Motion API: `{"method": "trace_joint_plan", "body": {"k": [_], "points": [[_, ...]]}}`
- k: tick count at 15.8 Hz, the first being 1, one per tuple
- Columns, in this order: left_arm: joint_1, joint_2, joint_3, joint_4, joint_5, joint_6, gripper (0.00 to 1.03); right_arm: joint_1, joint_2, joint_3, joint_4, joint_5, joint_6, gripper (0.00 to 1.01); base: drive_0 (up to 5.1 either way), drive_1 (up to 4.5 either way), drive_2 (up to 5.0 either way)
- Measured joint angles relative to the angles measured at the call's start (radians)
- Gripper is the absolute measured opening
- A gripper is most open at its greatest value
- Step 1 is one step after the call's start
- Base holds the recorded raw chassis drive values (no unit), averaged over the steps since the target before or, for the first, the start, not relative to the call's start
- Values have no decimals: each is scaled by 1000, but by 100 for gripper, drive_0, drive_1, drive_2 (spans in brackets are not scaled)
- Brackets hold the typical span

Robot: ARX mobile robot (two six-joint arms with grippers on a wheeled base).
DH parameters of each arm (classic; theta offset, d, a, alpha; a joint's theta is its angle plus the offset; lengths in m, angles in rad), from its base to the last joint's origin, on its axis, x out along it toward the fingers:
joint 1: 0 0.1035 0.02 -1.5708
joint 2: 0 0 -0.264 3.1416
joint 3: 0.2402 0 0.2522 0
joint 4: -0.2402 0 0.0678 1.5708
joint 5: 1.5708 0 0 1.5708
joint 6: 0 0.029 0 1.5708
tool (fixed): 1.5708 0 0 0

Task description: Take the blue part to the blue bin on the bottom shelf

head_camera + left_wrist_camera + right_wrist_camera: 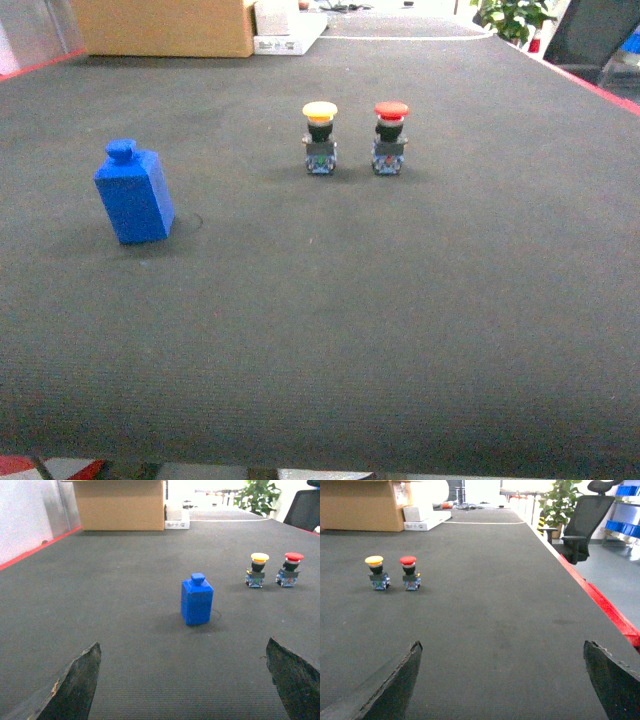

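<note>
Solid bright blue for the blue part (134, 195), on a dark grey, finely ribbed table (400, 320) edged in red. Yellow cap (320, 110) and red cap (391, 109) topping two black-bodied push buttons; plain brown cardboard box (165, 27) behind.

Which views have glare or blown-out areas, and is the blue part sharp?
Head: even light, blue part slightly soft, faint shadow at its base. Left wrist: blue part fairly sharp, background beyond the cardboard box overexposed. Right wrist: background beyond the table blown out white, near gripper fingers blurred.
</note>
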Motion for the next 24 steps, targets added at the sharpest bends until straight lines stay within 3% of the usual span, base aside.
{"method": "trace_joint_plan", "body": {"k": [14,15,17,19,21,22,24], "points": [[0,1,0,-6,0,0,98,0,0,0,-1,0,1,98,0,0,0],[-33,83,52,-148,-55,-55,98,0,0,0,-1,1,1,98,0,0,0],[-30,407,76,93,-80,-90,98,0,0,0,-2,0,1,98,0,0,0],[-41,805,167,466,-59,-62,98,0,0,0,-1,0,1,98,0,0,0],[-56,1209,315,742,-44,-28,98,0,0,0,-1,0,1,98,0,0,0],[-64,1384,369,822,-51,-28,98,0,0,0,-1,0,1,98,0,0,0],[-91,1614,452,853,-74,-46,98,0,0,0,-1,0,1,98,0,0,0]]}}
